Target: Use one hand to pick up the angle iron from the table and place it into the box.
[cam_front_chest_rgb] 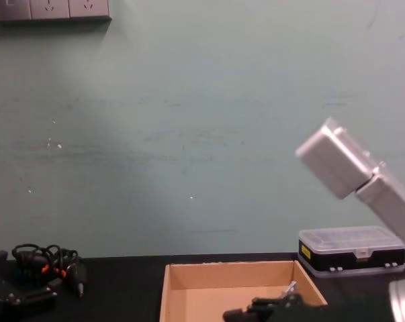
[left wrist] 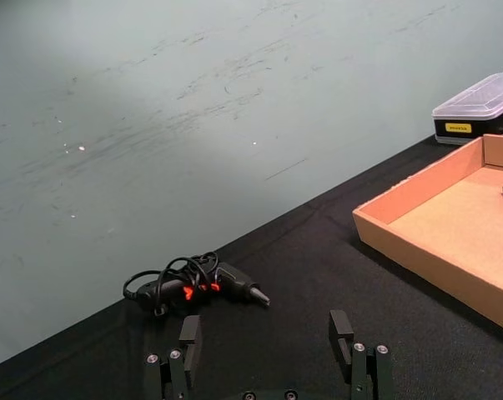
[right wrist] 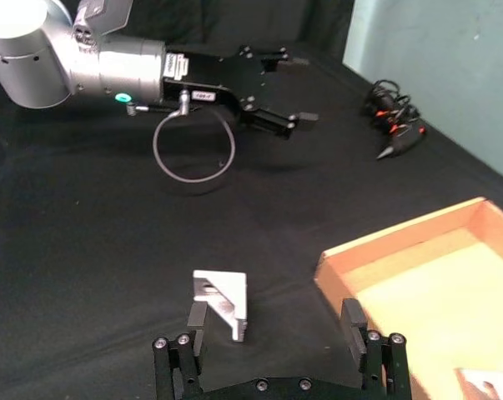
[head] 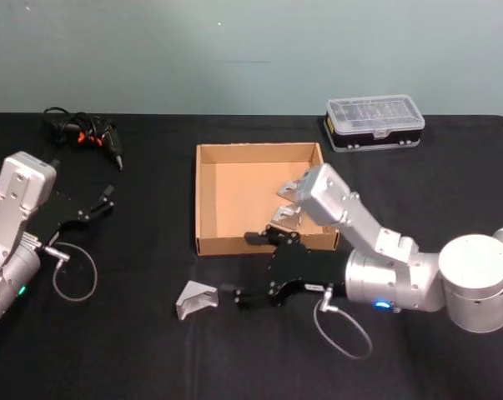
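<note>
Misalignment is the main hazard: the angle iron [head: 195, 300] lies on the black counter [head: 143, 358] just outside the front left corner of the box [head: 213, 244]. The right gripper [head: 244, 267] sits low beside it with its fingers [right wrist: 352, 320] spread wide and nothing between them. In the right wrist view the bracket sits right at one finger rather than in the middle of the gap. A squeeze from this pose would likely shove it sideways across the counter or nip only the edge of one flange, and an L-shaped piece caught that way can twist and drop on the lift. The other finger stands close to the box's front wall; if the gripper shifts or closes carelessly it may catch the cardboard and drag the light box along. Other metal brackets [head: 289, 204] already lie inside toward the right, so a release over them could leave the new one perched or let it bounce against the wall. The open floor to the left looks safer. The left gripper [head: 97, 204] is parked well away at the counter's left, fingers likewise released and empty, and poses no collision risk where it sits.
</note>
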You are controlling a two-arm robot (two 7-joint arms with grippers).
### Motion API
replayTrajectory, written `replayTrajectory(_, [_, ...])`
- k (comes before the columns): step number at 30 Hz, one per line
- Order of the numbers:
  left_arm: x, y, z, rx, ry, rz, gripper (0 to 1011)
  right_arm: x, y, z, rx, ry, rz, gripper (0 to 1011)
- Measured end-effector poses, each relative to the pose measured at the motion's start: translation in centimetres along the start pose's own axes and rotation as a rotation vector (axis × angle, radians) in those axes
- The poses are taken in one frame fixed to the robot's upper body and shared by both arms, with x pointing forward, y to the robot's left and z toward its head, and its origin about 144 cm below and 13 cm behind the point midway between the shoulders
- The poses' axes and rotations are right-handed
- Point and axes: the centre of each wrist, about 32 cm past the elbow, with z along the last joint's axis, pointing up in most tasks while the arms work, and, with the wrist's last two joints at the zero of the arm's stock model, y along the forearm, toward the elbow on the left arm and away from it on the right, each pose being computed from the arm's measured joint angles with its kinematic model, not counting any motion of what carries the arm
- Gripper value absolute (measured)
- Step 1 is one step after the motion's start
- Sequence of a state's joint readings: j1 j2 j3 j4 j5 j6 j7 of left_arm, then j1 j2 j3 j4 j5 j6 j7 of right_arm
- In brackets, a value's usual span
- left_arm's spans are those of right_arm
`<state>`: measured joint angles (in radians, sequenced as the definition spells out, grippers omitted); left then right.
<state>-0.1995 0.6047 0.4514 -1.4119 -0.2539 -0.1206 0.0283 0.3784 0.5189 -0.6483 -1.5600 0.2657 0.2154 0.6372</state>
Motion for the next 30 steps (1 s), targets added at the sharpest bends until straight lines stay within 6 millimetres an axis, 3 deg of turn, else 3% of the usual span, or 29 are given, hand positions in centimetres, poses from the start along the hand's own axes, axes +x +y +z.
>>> replayTrajectory(16, [0.0,0.0,0.0,0.0,0.0,0.0,1000,-0.9,3.6,-1.1,-0.069,0.004,0.058,1002])
replayTrajectory(30, [0.0,0.0,0.0,0.0,0.0,0.0,1000,-0.7,5.3,-1.8,-0.101,0.022,0.075,1002])
